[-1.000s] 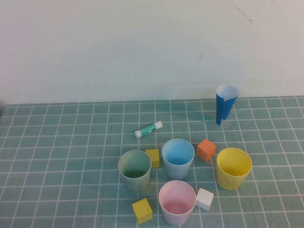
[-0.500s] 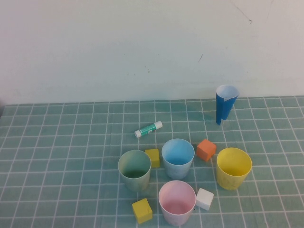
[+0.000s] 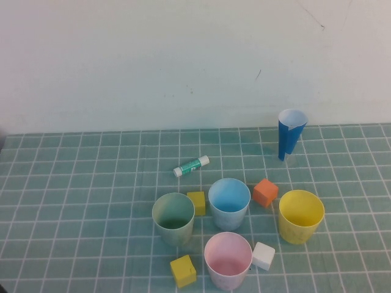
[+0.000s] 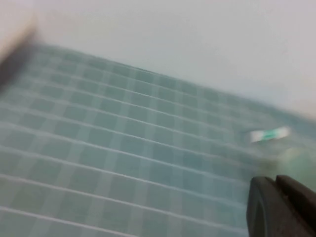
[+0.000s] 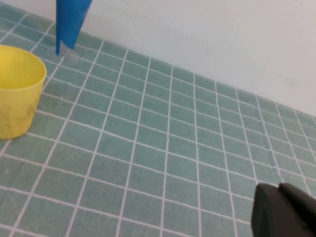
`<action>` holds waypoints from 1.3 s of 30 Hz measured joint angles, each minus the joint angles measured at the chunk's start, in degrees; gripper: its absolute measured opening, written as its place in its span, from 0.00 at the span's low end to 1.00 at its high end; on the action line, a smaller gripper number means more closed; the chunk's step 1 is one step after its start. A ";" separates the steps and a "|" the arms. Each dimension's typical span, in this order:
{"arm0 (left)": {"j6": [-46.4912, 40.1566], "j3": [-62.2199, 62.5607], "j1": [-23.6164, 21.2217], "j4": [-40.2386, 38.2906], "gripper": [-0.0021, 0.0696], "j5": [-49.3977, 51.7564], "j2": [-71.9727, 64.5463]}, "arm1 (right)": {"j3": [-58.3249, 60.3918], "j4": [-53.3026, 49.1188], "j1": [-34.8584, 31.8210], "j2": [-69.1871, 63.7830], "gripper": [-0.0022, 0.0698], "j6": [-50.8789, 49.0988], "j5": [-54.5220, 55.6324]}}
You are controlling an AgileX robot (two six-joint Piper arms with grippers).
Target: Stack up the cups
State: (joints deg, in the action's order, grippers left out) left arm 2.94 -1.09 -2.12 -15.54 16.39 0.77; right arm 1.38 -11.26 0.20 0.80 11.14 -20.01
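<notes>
Four cups stood upright and separate on the green gridded mat [image 3: 73, 183], none inside another: one pale green cup [image 3: 173, 218], one light blue cup [image 3: 229, 202], one yellow cup [image 3: 300, 215] and one pink cup [image 3: 228, 260]. Taking the blue cup as the centre of a clock face in the high view, the green cup sat at about 8 o'clock, the yellow at 3 to 4 o'clock and the pink at 6 o'clock.

Four small cubes lay among them: two yellow, one [image 3: 196, 202] between the green and blue cups, the other [image 3: 182, 270] at 8 o'clock from the pink cup; one orange cube [image 3: 265, 192] at 2 o'clock from the blue cup; one white cube [image 3: 263, 256] just beside the pink cup. One glue stick [image 3: 190, 165] lay at 11 o'clock, and one dark-blue paper cone [image 3: 289, 135] stood at 1 o'clock near the wall.

The left gripper [image 4: 276, 195] hovered over bare mat, jaws closed on nothing. The right gripper [image 5: 281, 200] was likewise closed and empty, well apart from the yellow cup.
</notes>
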 joint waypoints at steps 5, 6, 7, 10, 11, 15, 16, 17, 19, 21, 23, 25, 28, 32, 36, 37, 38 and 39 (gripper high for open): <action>3.66 -0.12 0.00 -23.56 0.03 -0.09 0.00 | 0.00 -3.39 0.00 0.00 0.03 0.00 0.00; 3.90 -0.12 0.00 -27.95 0.02 -0.21 0.00 | 0.00 -3.69 0.00 0.00 0.03 0.00 0.00; 4.01 -0.12 0.00 -31.71 0.02 -0.42 0.00 | 0.00 -3.79 0.00 0.00 0.03 0.00 -0.11; 4.01 -0.12 0.00 -36.68 0.02 -0.89 0.00 | 0.00 -4.81 0.00 0.00 0.03 0.00 -0.22; 3.89 -0.12 0.00 -36.95 0.02 -1.01 0.00 | 0.00 -5.46 0.00 0.00 0.03 0.00 -0.22; 3.62 -0.12 0.00 -36.95 0.03 -1.40 0.00 | 0.00 -7.38 0.00 0.00 0.03 0.00 -0.43; 3.62 -0.12 0.00 -36.95 0.02 -1.40 0.00 | 0.00 -7.64 0.00 0.00 0.03 0.00 -0.43; 3.62 -0.12 0.00 -36.95 0.03 -1.40 0.00 | 0.00 -7.72 0.00 0.00 0.03 0.00 -0.43; 3.62 -0.12 0.00 -37.05 0.03 -1.40 0.00 | 0.00 -7.87 0.00 0.00 0.03 0.00 -0.54; 3.55 -0.12 0.00 -37.03 0.03 -1.40 0.00 | 0.00 -7.87 0.00 0.00 0.03 0.00 -0.54; 3.55 -0.12 0.00 -37.07 0.02 -1.40 0.00 | 0.00 -8.54 0.00 0.00 0.03 0.00 -0.54; 3.55 -0.12 0.00 -37.16 0.02 -1.40 0.00 | 0.00 -9.29 0.00 0.00 0.03 0.00 -0.54; 3.55 -0.12 0.00 -37.16 0.03 -1.03 0.00 | 0.11 -7.11 0.00 0.00 0.03 -2.38 0.89; 3.55 -0.12 0.00 -37.16 0.03 1.45 0.00 | 0.24 3.03 0.00 0.00 0.03 -9.74 5.65; 2.53 -0.12 0.00 -37.16 0.03 2.89 0.00 | 0.24 15.71 0.00 0.00 0.03 -16.18 9.84; 2.25 -0.12 0.00 -37.33 0.03 3.02 0.00 | 0.24 17.61 0.00 0.00 0.03 -16.81 10.67; 1.83 -0.12 0.00 -37.63 0.03 3.27 0.00 | 0.24 18.44 0.00 0.00 0.03 -17.26 11.31; 1.31 -0.12 0.00 -37.74 0.03 3.71 0.00 | 0.24 19.73 0.00 0.00 0.03 -17.50 12.72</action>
State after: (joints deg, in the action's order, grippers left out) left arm 4.25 -1.21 -2.12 -53.28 20.10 0.77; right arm 1.63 8.47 0.20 0.80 -6.36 -7.29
